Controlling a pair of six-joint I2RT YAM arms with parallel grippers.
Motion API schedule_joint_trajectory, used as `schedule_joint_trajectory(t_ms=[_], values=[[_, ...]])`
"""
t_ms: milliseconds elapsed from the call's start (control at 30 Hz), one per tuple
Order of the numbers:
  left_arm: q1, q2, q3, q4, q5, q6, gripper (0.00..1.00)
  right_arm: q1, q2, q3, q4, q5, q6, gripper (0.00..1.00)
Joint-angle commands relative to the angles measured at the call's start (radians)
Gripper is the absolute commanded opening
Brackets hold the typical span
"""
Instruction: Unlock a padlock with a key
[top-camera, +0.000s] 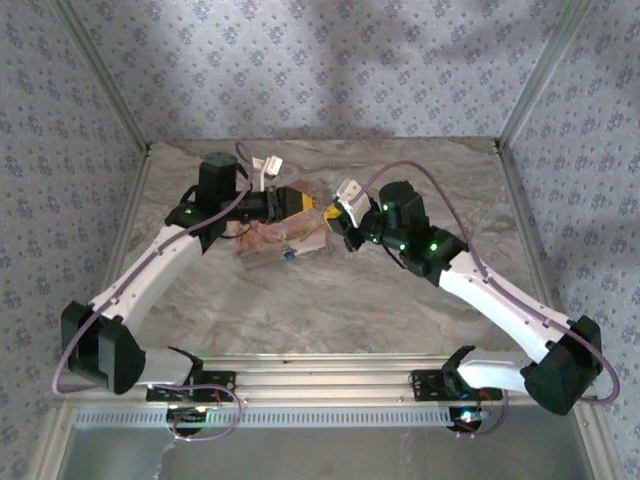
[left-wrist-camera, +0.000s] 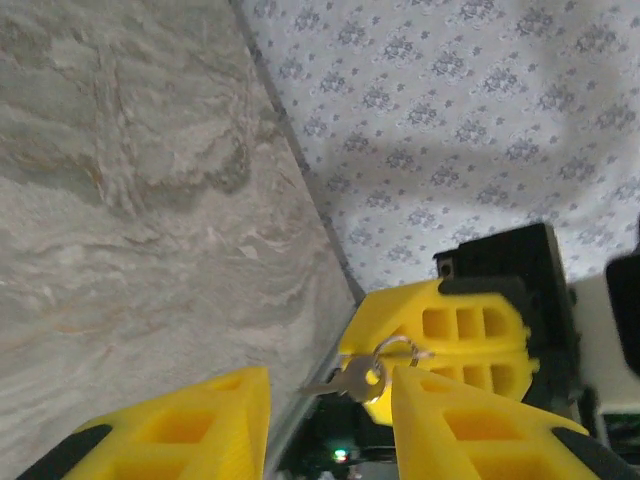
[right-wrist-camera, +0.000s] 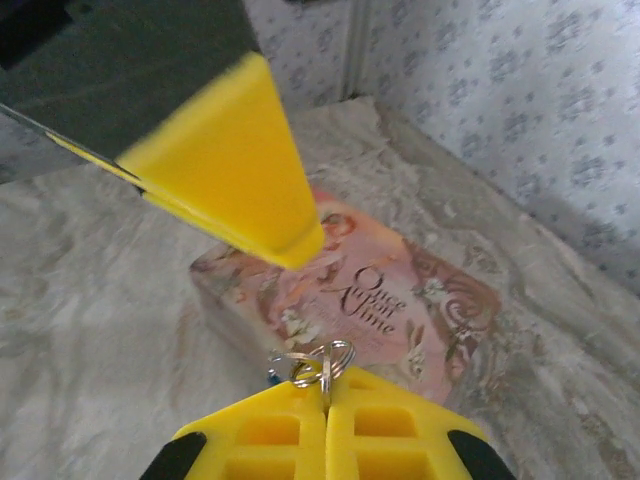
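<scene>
Top external: both arms reach in to the middle of the table (top-camera: 330, 310) and the two grippers meet tip to tip above the far end of a pink box (top-camera: 268, 240). Left gripper (top-camera: 295, 200) comes in from the left, right gripper (top-camera: 335, 216) from the right, very close together.

Padlock (top-camera: 287, 256): tiny blue block on the table at the near edge of the pink box, below the grippers. No gripper touches it. Cannot tell if it touches the box.

Right wrist: right gripper (right-wrist-camera: 325, 385) has its yellow fingers pressed together, pinching a metal key ring (right-wrist-camera: 322, 362) that sticks up out of the seam. One yellow finger of the left gripper hangs above it, top left. The pink box (right-wrist-camera: 400, 310) lies flat below, with "Once Upon a Time" printed on its lid.

Left wrist: left gripper (left-wrist-camera: 328, 398) has its fingers spread, with a clear gap between them. The key (left-wrist-camera: 345, 382) hangs in that gap off the ring, which the right gripper's yellow fingers (left-wrist-camera: 450, 335) hold. Key tip points left. Cannot tell if the key touches either left finger.
</scene>
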Motion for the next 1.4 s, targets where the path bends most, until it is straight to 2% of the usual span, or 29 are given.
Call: schedule_joint_trajectory(t_ms=[0,133,200,300,400,533,800,900,1100,1233,1367], values=[[0.002,-0.095,0.018,-0.035,-0.014,0.24,0.38,-0.005,0.044,0.089,-0.324,-0.192,-0.025,0.0],[0.0,-0.2,-0.091,0.063,0.017,0.43,0.38,0.001,0.094,0.186,-0.433,-0.26,-0.011,0.0],[-0.024,-0.258,-0.155,0.094,0.041,0.552,0.42,0.012,0.112,0.224,-0.517,-0.268,-0.038,0.0],[-0.079,-0.293,-0.173,0.015,0.022,0.711,0.46,0.035,0.139,0.277,-0.613,-0.27,-0.1,0.0],[-0.114,-0.267,-0.15,-0.086,0.035,0.79,0.46,0.051,0.167,0.326,-0.702,-0.273,-0.149,0.0],[-0.13,-0.216,-0.145,-0.109,0.08,0.8,0.43,0.06,0.19,0.356,-0.745,-0.302,-0.176,0.0],[-0.13,-0.134,-0.122,-0.126,0.181,0.792,0.34,0.066,0.19,0.344,-0.718,-0.328,-0.177,0.0],[-0.131,-0.107,-0.103,-0.169,0.189,0.807,0.27,0.066,0.189,0.342,-0.711,-0.328,-0.173,0.0],[-0.13,-0.075,-0.087,-0.192,0.207,0.806,0.25,0.068,0.19,0.337,-0.698,-0.333,-0.17,0.0],[-0.13,-0.067,-0.08,-0.205,0.212,0.813,0.08,0.068,0.188,0.334,-0.691,-0.336,-0.168,0.0],[-0.127,-0.066,-0.072,-0.215,0.176,0.796,0.0,0.056,0.18,0.32,-0.676,-0.343,-0.157,0.01]])
